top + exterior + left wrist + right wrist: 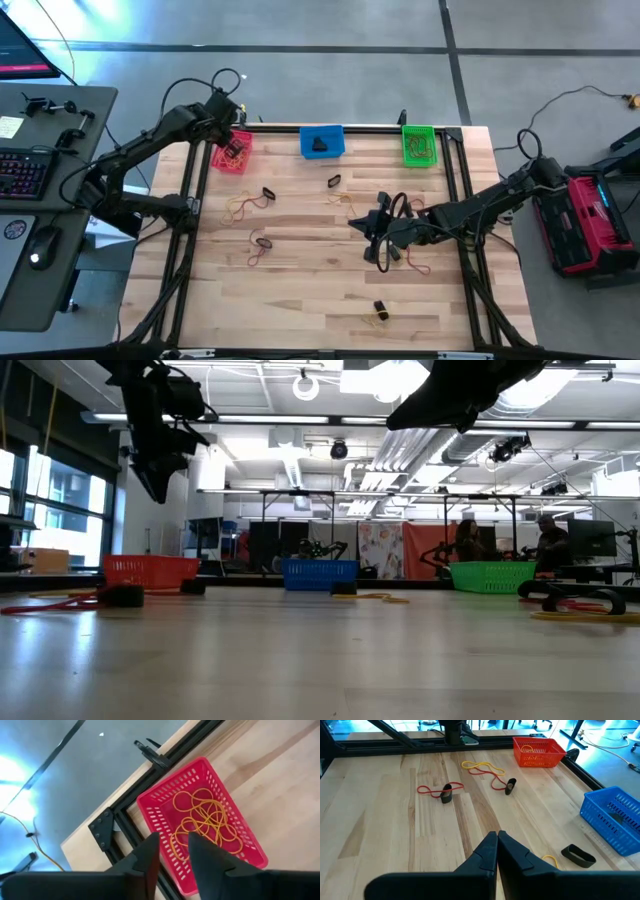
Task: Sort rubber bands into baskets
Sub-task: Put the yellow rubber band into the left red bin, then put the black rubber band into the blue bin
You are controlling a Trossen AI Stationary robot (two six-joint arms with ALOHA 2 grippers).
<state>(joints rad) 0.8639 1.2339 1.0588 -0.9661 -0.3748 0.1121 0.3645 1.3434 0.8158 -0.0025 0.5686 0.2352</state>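
My left gripper (pixel 173 847) is open and empty above the red-pink basket (pixel 200 820), which holds several yellow-tan rubber bands (pixel 202 820). In the high view this gripper (pixel 230 133) stands over the basket (pixel 232 155) at the far left. My right gripper (pixel 496 839) is shut and empty. It hovers over the table's middle right (pixel 360 224). The blue basket (pixel 322 142) has black bands in it. The green basket (pixel 419 144) stands at the far right. Loose red, yellow and black bands (pixel 445 792) lie on the wood.
Loose bands lie at the middle left (pixel 250 203), near the blue basket (pixel 334 181), and near the front edge (pixel 380 310). A black band (pixel 577 854) lies close to the right gripper. A black metal frame (pixel 190 200) edges the table.
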